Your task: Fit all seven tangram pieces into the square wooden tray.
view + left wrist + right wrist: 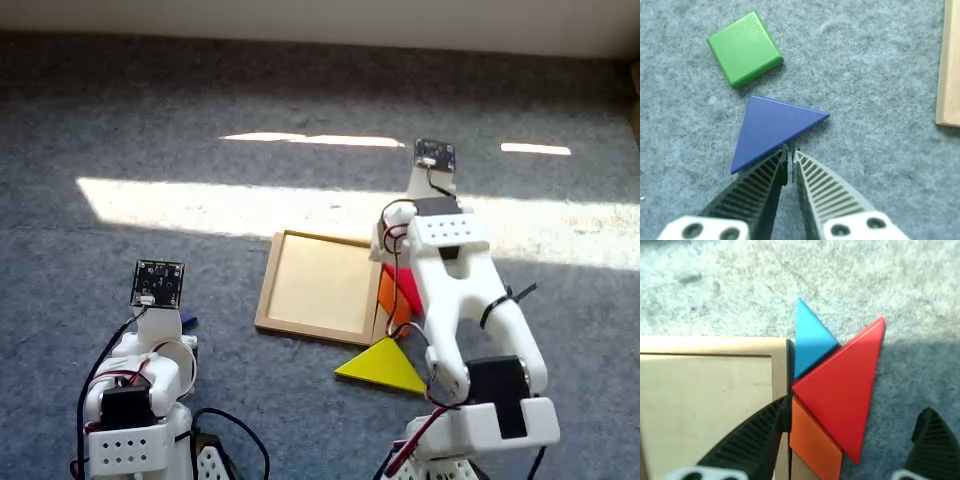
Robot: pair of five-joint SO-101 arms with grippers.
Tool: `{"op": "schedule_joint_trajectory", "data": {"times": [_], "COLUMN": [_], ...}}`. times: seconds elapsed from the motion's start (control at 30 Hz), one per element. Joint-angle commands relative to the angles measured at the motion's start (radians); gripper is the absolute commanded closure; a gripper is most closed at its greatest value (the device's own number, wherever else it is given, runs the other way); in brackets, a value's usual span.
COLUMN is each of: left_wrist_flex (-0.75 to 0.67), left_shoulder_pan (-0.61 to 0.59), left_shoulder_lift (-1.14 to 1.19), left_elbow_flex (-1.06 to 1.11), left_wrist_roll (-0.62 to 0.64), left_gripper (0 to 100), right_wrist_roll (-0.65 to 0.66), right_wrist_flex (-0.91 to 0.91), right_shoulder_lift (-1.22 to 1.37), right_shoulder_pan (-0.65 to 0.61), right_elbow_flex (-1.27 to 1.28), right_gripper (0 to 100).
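- Between the right jaws, which stand wide open and hold nothing, lie the red triangle [840, 390] and the orange piece [812, 445], touching each other. One finger [750, 440] is above the rim of the wooden tray [715, 345], the other [935, 440] is above the carpet past the red triangle.
- Against the tray's corner sits the light blue triangle [810, 337], touching the red one.
- The left jaws are almost shut, with only a thin slit, and grip nothing. Their tips are at the long edge of the dark blue triangle [772, 127].
- Just past it, not touching, lies the green square [745, 47].
- The yellow triangle [385, 367] lies just beside a corner of the tray, on the grey carpet [200, 130] of the bench.
- All these pieces lie outside the tray.
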Motion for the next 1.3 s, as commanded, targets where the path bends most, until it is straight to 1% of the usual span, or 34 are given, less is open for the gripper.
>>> {"op": "schedule_joint_trajectory", "data": {"times": [0.0,0.33,0.73,0.83,1.27], "left_wrist_flex": [0.008,0.008,0.008,0.008,0.008], "left_shoulder_pan": [-0.013,-0.013,-0.013,-0.013,-0.013], "left_shoulder_lift": [-0.041,-0.041,-0.041,-0.041,-0.041], "left_elbow_flex": [0.019,0.019,0.019,0.019,0.019], "left_wrist_roll": [-0.006,-0.006,-0.006,-0.006,-0.006], "left_gripper": [96,96,96,96,96], "right_wrist_roll": [-0.032,-0.026,-0.025,-0.025,-0.025], "right_wrist_flex": [-0.018,-0.015,-0.007,0.033,0.033], "right_shoulder_lift": [0.030,0.193,0.202,0.203,0.206], "right_shoulder_pan": [-0.018,-0.012,-0.010,-0.012,-0.016], "right_elbow_flex": [-0.091,-0.153,-0.154,-0.154,-0.142], "right_gripper": [63.0,63.0,63.0,63.0,63.1]}}
